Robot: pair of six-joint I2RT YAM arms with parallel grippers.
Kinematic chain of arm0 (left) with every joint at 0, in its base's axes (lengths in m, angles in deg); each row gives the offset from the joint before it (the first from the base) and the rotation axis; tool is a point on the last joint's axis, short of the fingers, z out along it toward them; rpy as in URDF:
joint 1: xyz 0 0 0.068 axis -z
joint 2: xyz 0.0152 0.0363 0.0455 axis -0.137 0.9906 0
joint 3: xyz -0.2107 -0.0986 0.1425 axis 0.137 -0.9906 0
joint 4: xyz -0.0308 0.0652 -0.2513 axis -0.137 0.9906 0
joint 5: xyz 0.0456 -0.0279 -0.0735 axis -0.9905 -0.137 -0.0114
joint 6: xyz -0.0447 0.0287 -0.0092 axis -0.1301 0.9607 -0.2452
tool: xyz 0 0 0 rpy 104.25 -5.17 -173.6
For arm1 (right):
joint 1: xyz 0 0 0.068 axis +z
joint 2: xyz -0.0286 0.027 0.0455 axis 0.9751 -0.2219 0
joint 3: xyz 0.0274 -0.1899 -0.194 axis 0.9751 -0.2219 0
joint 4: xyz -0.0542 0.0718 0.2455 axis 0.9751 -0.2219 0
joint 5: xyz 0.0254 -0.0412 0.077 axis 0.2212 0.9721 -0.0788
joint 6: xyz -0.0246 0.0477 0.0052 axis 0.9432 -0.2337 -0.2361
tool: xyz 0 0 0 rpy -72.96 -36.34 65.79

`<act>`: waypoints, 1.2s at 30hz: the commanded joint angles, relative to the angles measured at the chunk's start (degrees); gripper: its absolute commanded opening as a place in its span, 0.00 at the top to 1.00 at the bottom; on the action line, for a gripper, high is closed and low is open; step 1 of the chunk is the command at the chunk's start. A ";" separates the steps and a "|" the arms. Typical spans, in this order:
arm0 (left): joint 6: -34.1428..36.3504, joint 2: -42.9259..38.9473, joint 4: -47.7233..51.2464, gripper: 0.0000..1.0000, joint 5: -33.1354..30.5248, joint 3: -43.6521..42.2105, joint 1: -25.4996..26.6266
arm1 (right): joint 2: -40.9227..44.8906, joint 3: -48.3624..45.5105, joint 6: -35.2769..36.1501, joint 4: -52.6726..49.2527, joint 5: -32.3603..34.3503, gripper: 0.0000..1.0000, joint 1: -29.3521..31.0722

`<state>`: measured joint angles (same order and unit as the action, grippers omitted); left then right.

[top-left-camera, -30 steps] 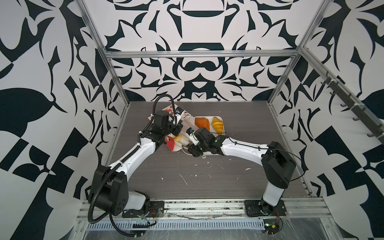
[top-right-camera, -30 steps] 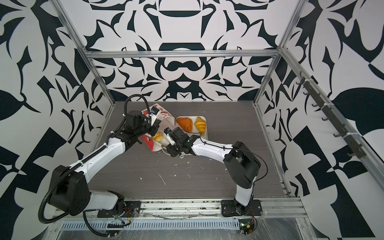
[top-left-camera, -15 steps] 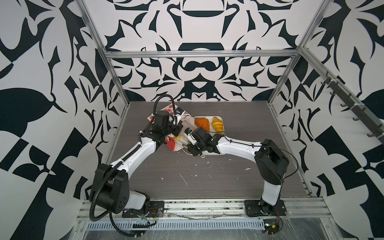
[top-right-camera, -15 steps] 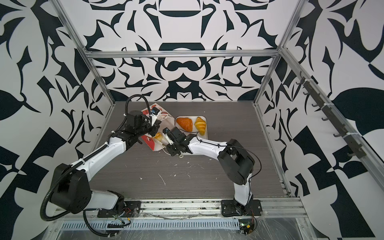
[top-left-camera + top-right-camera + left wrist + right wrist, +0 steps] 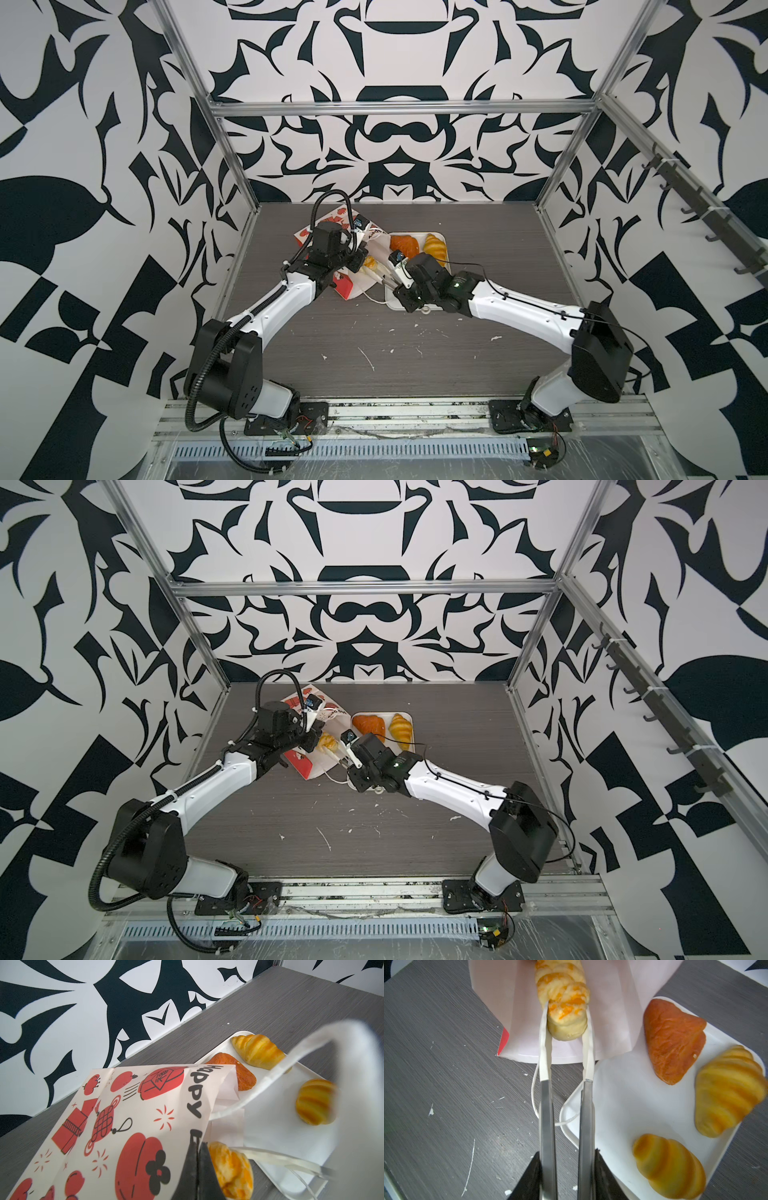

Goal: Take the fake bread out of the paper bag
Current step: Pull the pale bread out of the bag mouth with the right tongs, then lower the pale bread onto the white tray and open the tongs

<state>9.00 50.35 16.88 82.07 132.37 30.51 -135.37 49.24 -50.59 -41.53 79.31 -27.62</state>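
Right tool (image 5: 566,1178): clamped on the metal tongs (image 5: 547,1105), whose white tips touch both sides of the twist (image 5: 564,1012) at its near end. I judge this a squeeze to draw the twist out without pushing the tool itself into the narrow mouth.
Left tool (image 5: 197,1167): pressed together on the bag (image 5: 135,1105) at its upper lip, lifting it. This probably holds the mouth agape and anchors the bag against the pull.
Bag: on its side near the far-left corner of the counter (image 5: 456,1084), with its mouth over the edge of the tray (image 5: 623,1095), so the bread has a short way to travel.
Twist: on the white lining just inside the mouth.
Tray: beside the bag, toward the middle of the counter's far edge. It carries the triangle (image 5: 672,1043) and two croissants (image 5: 729,1091), none touching.
Fifth piece: not visible; I cannot tell whether it is deeper in the bag.
Risk: the cord (image 5: 533,1095) loops under the tongs and may snag.
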 commanded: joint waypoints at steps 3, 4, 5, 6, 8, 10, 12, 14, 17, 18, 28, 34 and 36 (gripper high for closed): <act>-0.63 0.65 -1.69 1.00 -0.94 0.90 0.10 | 6.41 -2.85 -0.06 -3.03 4.07 0.62 -0.55; -0.67 0.61 -1.78 1.00 -1.37 0.92 0.07 | 7.71 -3.62 -0.37 -3.74 4.73 0.62 -0.65; -0.68 0.65 -1.78 1.00 -1.78 1.01 0.05 | 9.08 -4.39 -0.66 -4.31 5.21 0.63 -0.69; -0.71 0.58 -1.74 1.00 -2.27 1.00 0.02 | 10.31 -5.15 -1.01 -4.74 5.62 0.63 -0.69; -0.70 0.65 -1.28 1.00 -3.32 1.17 0.00 | 13.63 -7.20 -1.77 -5.16 6.20 0.63 -0.89; -0.61 0.65 -1.05 1.00 -4.13 1.19 0.02 | 17.05 -9.36 -2.24 -5.24 6.97 0.64 -0.96; -0.59 0.53 -1.07 1.00 -4.37 0.97 -0.02 | 20.19 -11.04 -2.95 -5.96 9.03 0.64 -1.04; -0.92 0.36 -1.25 1.00 -4.72 0.90 -0.02 | 22.86 -12.39 -3.56 -7.22 10.79 0.64 -1.39; -1.20 0.30 -1.58 1.00 -5.48 0.76 -0.01 | 25.06 -13.54 -4.05 -8.62 11.99 0.64 -1.98; -1.21 0.22 -1.71 1.00 -5.62 0.75 0.04 | 25.38 -13.80 -4.26 -8.81 12.02 0.64 -2.22; -1.56 -2.28 -2.31 1.00 -6.52 -0.65 0.03 | 21.46 -14.52 -4.62 -6.81 8.88 0.64 -5.17; -1.56 -3.37 -2.40 1.00 -6.78 -1.38 -0.03 | 17.69 -14.45 -4.46 -4.58 3.44 0.64 -7.74; -1.57 -3.61 -2.57 1.00 -6.78 -1.66 0.00 | 16.53 -14.07 -4.30 -4.13 2.17 0.64 -8.16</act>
<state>8.34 48.27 15.50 75.58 131.74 30.49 -118.69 34.51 -54.37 -49.93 84.07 -35.16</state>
